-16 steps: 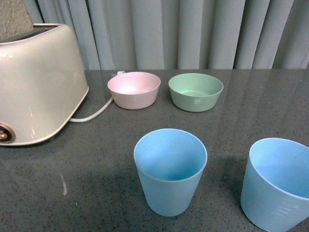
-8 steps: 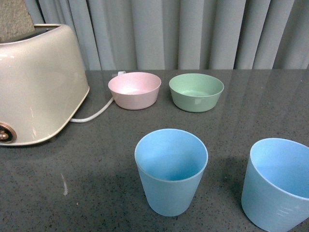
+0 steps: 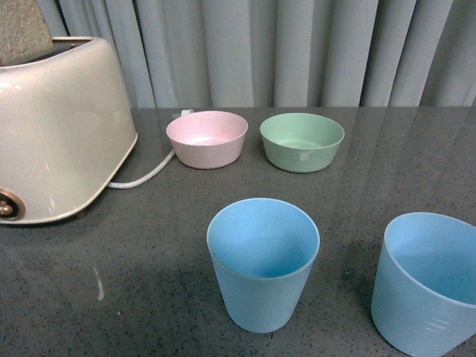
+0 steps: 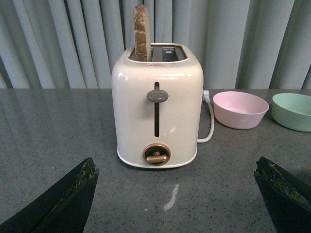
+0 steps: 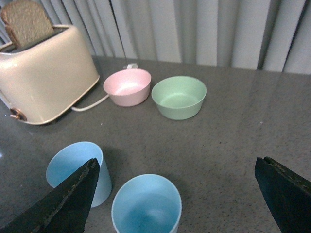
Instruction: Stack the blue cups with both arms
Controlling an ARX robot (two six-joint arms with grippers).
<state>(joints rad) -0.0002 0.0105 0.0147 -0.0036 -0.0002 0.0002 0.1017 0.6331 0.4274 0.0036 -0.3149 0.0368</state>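
Note:
Two light-blue cups stand upright and apart on the dark countertop. One blue cup (image 3: 263, 262) (image 5: 77, 171) is near the middle front, the other blue cup (image 3: 426, 282) (image 5: 146, 206) at the front right. Neither arm shows in the front view. My right gripper (image 5: 177, 194) is open, its wide-spread jaws still short of the right-hand cup. My left gripper (image 4: 177, 194) is open and empty over bare counter, facing the toaster; no cup shows in its view.
A cream toaster (image 3: 56, 130) (image 4: 156, 102) holding a bread slice (image 4: 142, 33) stands at the left, its white cord (image 3: 145, 177) trailing toward a pink bowl (image 3: 207, 138). A green bowl (image 3: 302, 141) sits beside it. Grey curtains (image 3: 297, 52) hang behind the counter.

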